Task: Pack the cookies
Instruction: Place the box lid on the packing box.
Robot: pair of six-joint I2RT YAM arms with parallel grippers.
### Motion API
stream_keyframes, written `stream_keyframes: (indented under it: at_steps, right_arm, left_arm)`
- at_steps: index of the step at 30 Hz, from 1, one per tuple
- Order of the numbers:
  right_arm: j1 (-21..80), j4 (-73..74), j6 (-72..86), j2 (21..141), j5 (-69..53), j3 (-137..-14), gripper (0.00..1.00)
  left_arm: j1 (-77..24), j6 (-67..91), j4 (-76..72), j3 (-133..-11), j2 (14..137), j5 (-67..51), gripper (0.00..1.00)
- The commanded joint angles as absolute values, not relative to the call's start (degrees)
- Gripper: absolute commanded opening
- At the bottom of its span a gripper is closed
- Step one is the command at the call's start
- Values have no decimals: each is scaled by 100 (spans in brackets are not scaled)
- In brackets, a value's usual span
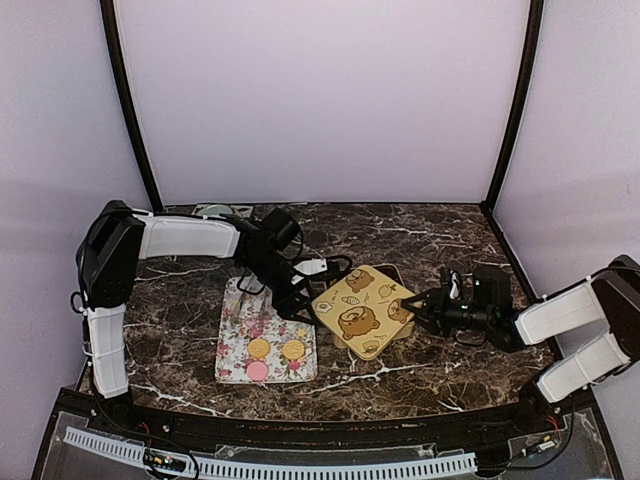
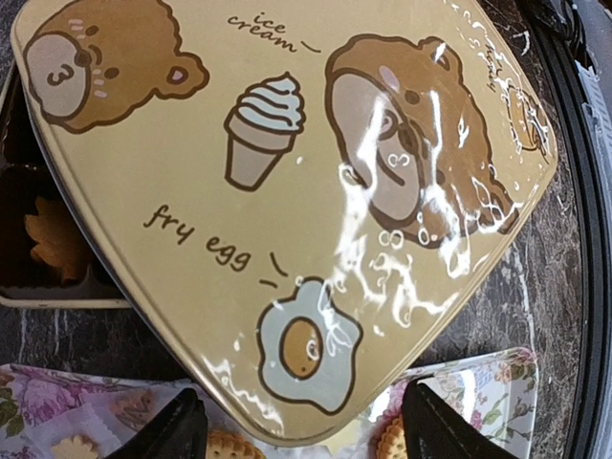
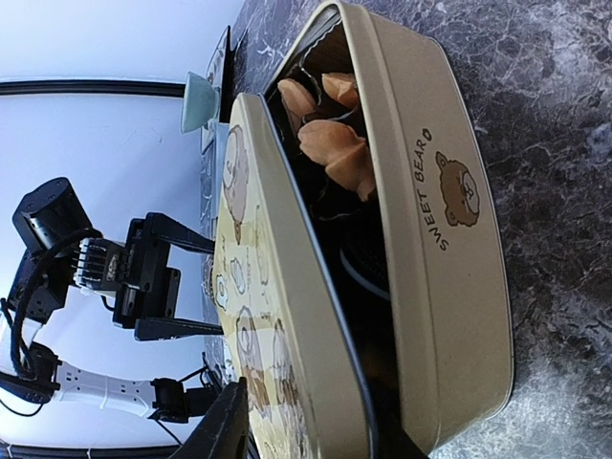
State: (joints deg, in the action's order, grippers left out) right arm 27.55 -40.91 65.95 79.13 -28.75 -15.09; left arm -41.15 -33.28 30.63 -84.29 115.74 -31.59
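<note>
Lifting the askew lid off the tin probably needs the left gripper, fingers spread, centred on its edge; whether the right gripper grips, I cannot tell.

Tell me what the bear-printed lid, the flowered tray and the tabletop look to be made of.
Lid: probably thin painted metal with a gloss finish; it throws sharp, wavy glare and its edge is thin.
Flowered tray: hard to tell, perhaps printed metal or plastic; it looks smooth, with a low raised rim.
Tabletop: dark marble or a marble-look laminate, going by the white veins and slight sheen.
</note>
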Motion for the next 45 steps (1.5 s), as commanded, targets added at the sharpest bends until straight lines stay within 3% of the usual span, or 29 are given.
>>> stream_keyframes:
  at_steps: [1, 16, 32, 40, 45]
  right_arm:
    - [2683, -3577, 6438, 7817, -2796, -1789, 32]
    - [2547, -2700, 6262, 7868, -3001, -2465, 28]
    - [2320, -2610, 6361, 8200, -3336, -2791, 22]
    - [2312, -2138, 6002, 8245, -3247, -3073, 26]
    - [2239, -1736, 5683, 8330, -3220, -3122, 38]
  left_arm:
    - [-4137, -3692, 3060, -8245, 11260, -2968, 73]
    - [-4432, -3897, 2428, -8086, 11237, -1913, 69]
    - [-4499, -3825, 2032, -8068, 10795, -2030, 65]
    - [-4500, -3854, 2001, -8092, 11031, -1866, 65]
    - [-4500, -3868, 1979, -8082, 11026, -1859, 65]
